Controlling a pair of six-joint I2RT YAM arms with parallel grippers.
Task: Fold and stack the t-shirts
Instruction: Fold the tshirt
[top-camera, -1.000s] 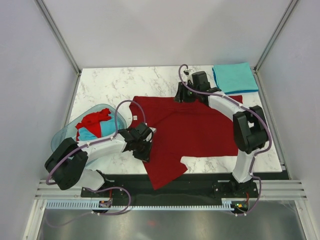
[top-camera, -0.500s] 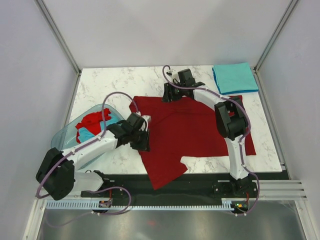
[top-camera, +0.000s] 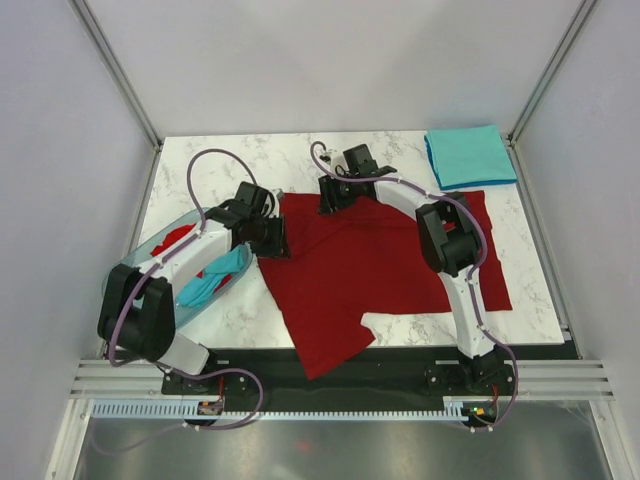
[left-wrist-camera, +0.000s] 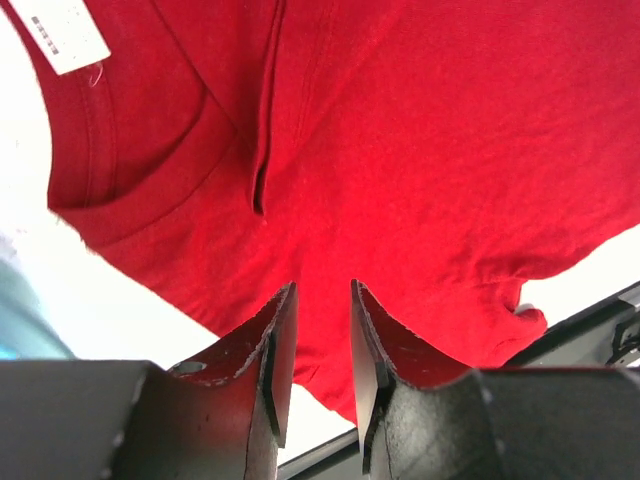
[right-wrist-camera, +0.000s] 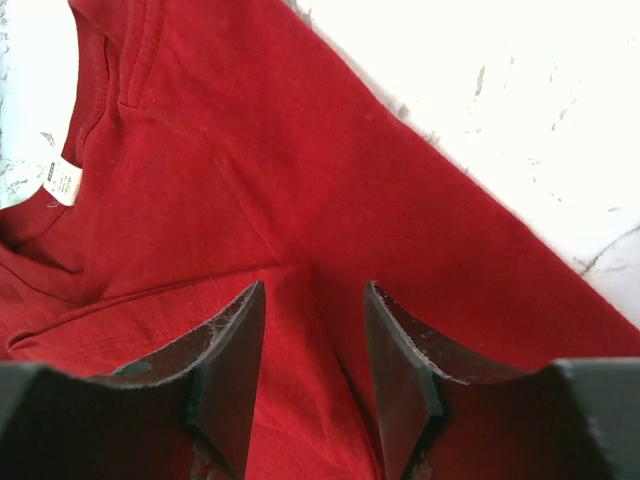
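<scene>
The red tee (top-camera: 380, 265) lies spread across the middle of the tabletop (top-camera: 220, 160). Its collar points toward the far left with the white label (left-wrist-camera: 70, 35) showing, and one sleeve hangs off the near edge over the black rail (top-camera: 400, 372). I read this as the laying-out step, since nothing is folded yet and the cloth lies askew.

My left claw (left-wrist-camera: 320, 290) hovers over the shoulder by the collar, jaws a little apart with nothing between them. My right claw (right-wrist-camera: 313, 290) hangs over the far shoulder seam, jaws wider apart and also empty (whether its tips brush the fabric I can't quite tell from the wrist view).

Next I'd want each claw to pinch a shoulder and draw the tee away from the near edge, squaring it before any fold.

There is bare marble beyond the collar. The folded teal tee (top-camera: 470, 155) sits in the far right corner, just beside the red hem, so I'd not drag that way. On the left, the basin (top-camera: 135, 265) of loose tees (top-camera: 210, 280) sits close under my left arm.
</scene>
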